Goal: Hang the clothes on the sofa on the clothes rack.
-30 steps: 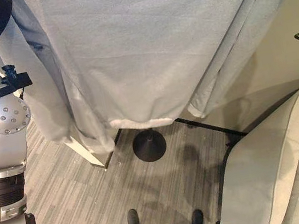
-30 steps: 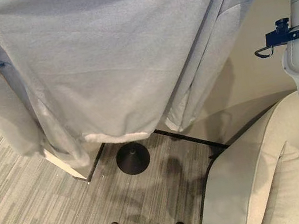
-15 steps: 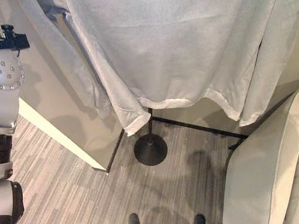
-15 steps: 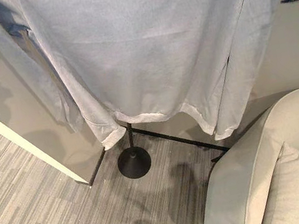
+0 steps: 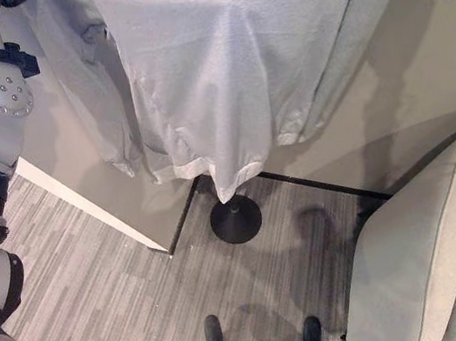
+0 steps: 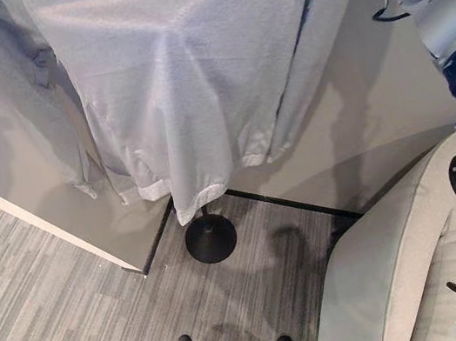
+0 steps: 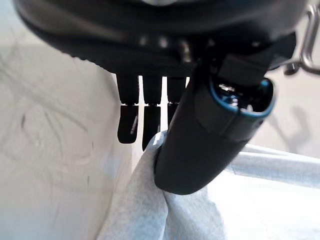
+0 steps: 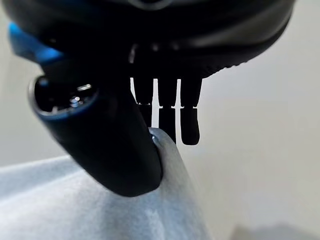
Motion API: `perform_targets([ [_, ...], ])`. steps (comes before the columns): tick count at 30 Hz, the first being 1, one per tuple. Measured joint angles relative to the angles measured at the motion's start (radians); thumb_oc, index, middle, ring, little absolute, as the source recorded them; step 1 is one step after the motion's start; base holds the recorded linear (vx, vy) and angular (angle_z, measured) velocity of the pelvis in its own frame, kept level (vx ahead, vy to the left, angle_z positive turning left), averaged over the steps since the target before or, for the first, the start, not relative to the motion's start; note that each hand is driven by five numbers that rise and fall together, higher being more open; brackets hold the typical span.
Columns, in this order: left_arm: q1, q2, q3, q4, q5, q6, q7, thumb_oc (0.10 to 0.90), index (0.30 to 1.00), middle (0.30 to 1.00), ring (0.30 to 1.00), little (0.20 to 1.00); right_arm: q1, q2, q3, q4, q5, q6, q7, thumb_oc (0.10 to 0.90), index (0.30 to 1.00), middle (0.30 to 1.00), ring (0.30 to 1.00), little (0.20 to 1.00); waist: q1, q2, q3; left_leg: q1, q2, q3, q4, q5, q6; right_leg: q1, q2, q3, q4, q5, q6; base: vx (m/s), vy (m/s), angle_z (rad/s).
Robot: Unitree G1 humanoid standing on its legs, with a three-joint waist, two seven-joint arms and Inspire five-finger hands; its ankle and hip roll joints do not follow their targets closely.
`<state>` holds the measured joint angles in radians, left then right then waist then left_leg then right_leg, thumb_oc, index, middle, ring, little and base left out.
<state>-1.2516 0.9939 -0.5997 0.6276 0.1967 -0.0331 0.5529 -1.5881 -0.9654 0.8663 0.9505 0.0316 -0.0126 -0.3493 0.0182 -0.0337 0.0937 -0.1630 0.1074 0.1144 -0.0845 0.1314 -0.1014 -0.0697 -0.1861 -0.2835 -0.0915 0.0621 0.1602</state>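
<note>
I am holding the shirt (image 5: 225, 56) up in front of me, each top corner pinched between thumb and fingers: left hand (image 7: 200, 135) on one, right hand (image 8: 115, 145) on the other. The cloth is hanging straight down from both hands, long axis vertical, and its hem is draping just above the rack base (image 5: 236, 219), a round black disc with a thin post running up behind the fabric. The shirt is pale, soft, lightly creased. The sofa (image 5: 436, 248), cream and padded, is sitting well right of the base
</note>
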Motion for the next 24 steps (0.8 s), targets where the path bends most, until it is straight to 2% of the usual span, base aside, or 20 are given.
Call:
perform_targets([
  [3, -0.011, 0.002, -0.134, 0.059, 0.003, -0.026, -0.041, 0.400, 0.300, 0.300, 0.300, 0.300, 0.002, 0.061, -0.016, 0.094, 0.076, -0.011, 0.028, 0.400, 0.300, 0.300, 0.300, 0.300, 0.002, -0.007, 0.002, -0.011, 0.014, 0.004, -0.003, 0.000, 0.000, -0.018, 0.014, 0.007, 0.000, 0.000, -0.001, -0.02, -0.006, -0.06],
  [7, -0.011, -0.017, -0.181, 0.119, 0.003, -0.028, -0.070, 0.400, 0.300, 0.300, 0.300, 0.300, 0.036, 0.110, -0.053, 0.102, 0.102, -0.016, 0.042, 0.400, 0.300, 0.300, 0.300, 0.300, -0.012, -0.028, 0.003, -0.032, 0.016, 0.016, -0.001, 0.001, -0.002, -0.046, 0.017, 0.021, 0.000, 0.004, -0.006, -0.06, 0.001, -0.10],
  [10, -0.004, -0.024, -0.176, 0.121, 0.004, -0.027, -0.078, 0.400, 0.300, 0.300, 0.300, 0.300, 0.127, 0.141, -0.132, 0.064, 0.103, -0.012, 0.043, 0.400, 0.300, 0.300, 0.300, 0.300, -0.024, -0.036, 0.003, -0.038, 0.015, 0.019, -0.002, 0.001, -0.002, -0.052, 0.016, 0.024, 0.000, 0.006, -0.008, -0.02, 0.006, -0.02],
  [17, 0.145, -0.026, -0.010, -0.026, 0.012, -0.010, -0.078, 0.400, 0.300, 0.300, 0.300, 0.300, 0.450, 0.168, -0.333, -0.173, 0.140, 0.005, 0.052, 0.400, 0.300, 0.300, 0.300, 0.300, -0.021, -0.036, 0.004, -0.033, 0.015, 0.025, -0.002, 0.001, -0.001, -0.050, 0.014, 0.026, 0.000, 0.006, -0.008, -0.02, 0.007, -0.01],
  [19, 0.221, -0.037, 0.042, -0.058, 0.012, -0.005, -0.078, 0.400, 0.300, 0.300, 0.300, 0.300, 0.552, 0.231, -0.435, -0.221, 0.146, 0.000, 0.051, 0.400, 0.300, 0.300, 0.300, 0.300, -0.024, -0.036, 0.005, -0.012, 0.015, 0.028, -0.004, 0.001, -0.001, -0.034, 0.013, 0.027, 0.000, 0.006, -0.008, -0.01, 0.004, -0.05],
  [22, 0.330, -0.118, 0.132, -0.120, 0.009, 0.024, -0.079, 0.400, 0.300, 0.300, 0.300, 0.300, 0.667, 0.315, -0.498, -0.238, 0.181, 0.004, 0.050, 0.400, 0.300, 0.300, 0.300, 0.300, -0.016, -0.035, 0.009, 0.015, 0.015, 0.028, -0.003, 0.001, -0.001, -0.007, 0.016, 0.025, 0.000, 0.005, -0.008, 0.00, 0.000, 0.00],
  [23, 0.378, -0.156, 0.190, -0.153, 0.004, 0.026, -0.074, 0.400, 0.300, 0.300, 0.300, 0.300, 0.702, 0.341, -0.525, -0.262, 0.181, 0.004, 0.048, 0.576, 0.564, 0.564, 0.564, 0.564, -0.015, -0.032, 0.011, 0.015, 0.015, 0.028, -0.003, 0.001, -0.001, -0.007, 0.015, 0.026, 0.000, 0.005, -0.008, 0.00, 0.000, 0.00],
  [24, 0.432, -0.195, 0.242, -0.181, -0.002, 0.025, -0.070, 0.400, 0.300, 0.300, 0.300, 0.300, 0.733, 0.359, -0.532, -0.282, 0.181, 0.007, 0.048, 0.800, 0.900, 0.900, 0.900, 0.900, -0.015, -0.028, 0.013, 0.016, 0.015, 0.028, -0.004, 0.001, -0.001, -0.007, 0.015, 0.027, 0.000, 0.005, -0.008, 0.00, 0.000, 0.00],
])
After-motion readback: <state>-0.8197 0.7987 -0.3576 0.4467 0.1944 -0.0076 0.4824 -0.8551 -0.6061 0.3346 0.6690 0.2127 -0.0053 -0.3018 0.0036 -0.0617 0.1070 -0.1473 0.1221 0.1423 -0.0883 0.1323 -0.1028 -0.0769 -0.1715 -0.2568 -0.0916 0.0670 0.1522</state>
